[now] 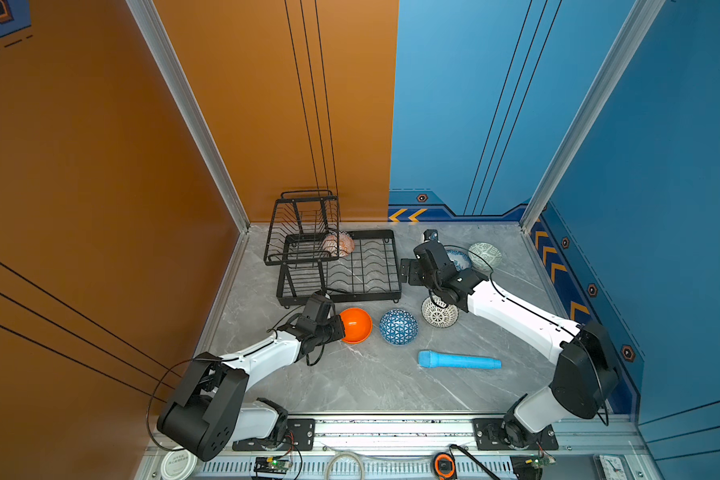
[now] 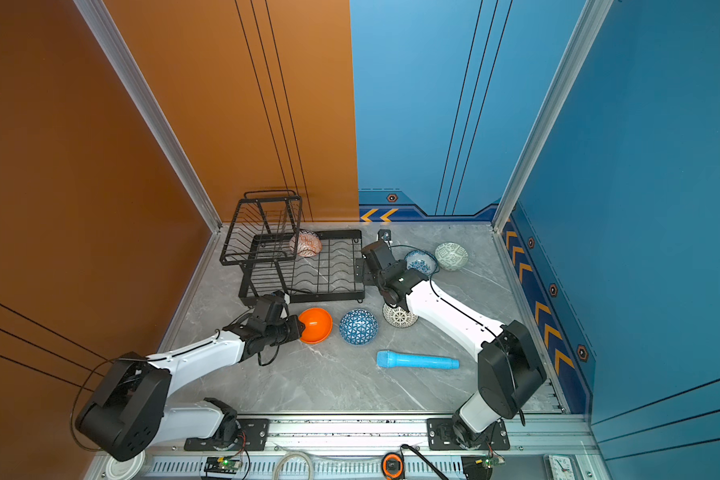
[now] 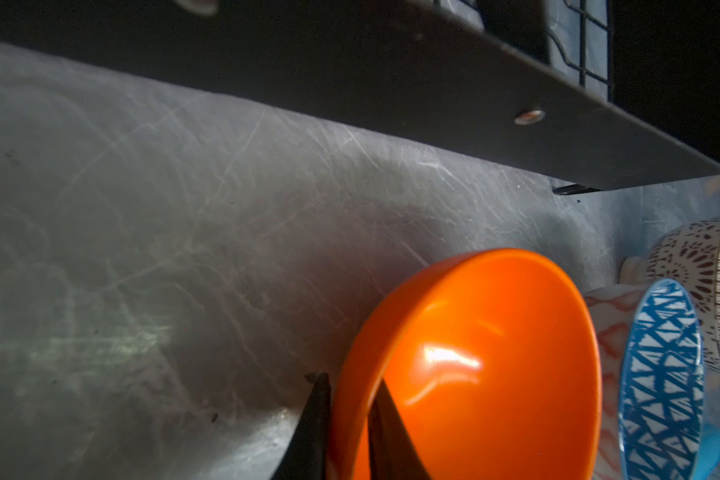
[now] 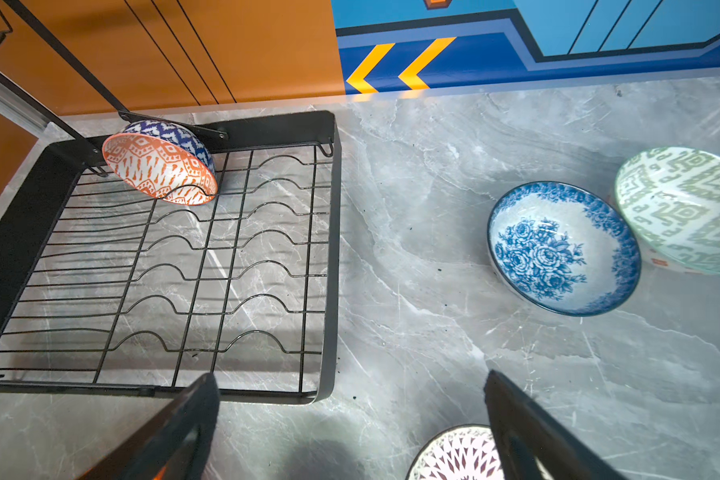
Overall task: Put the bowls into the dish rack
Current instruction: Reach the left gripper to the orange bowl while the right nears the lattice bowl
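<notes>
My left gripper (image 3: pixel 352 415) is shut on the rim of the plain orange bowl (image 1: pixel 356 325), one finger inside and one outside; the bowl stands upright on the table in front of the dish rack (image 1: pixel 362 270). An orange-white diamond bowl (image 4: pixel 159 166) leans in the rack's lower tray at its far corner. My right gripper (image 4: pixel 350 380) hangs open and empty just right of the rack. The blue triangle bowl (image 1: pixel 398 327) and white dark-dotted bowl (image 1: pixel 439 313) sit right of the orange one. The blue floral bowl (image 4: pixel 562 247) and pale green bowl (image 4: pixel 682 208) stand at the far right.
A light blue cylinder (image 1: pixel 458 360) lies on its side on the grey marble table, nearer the front than the bowls. The rack's raised basket (image 1: pixel 302 226) stands over its left end, against the orange wall. The right forearm (image 1: pixel 516 311) passes over the dotted bowl.
</notes>
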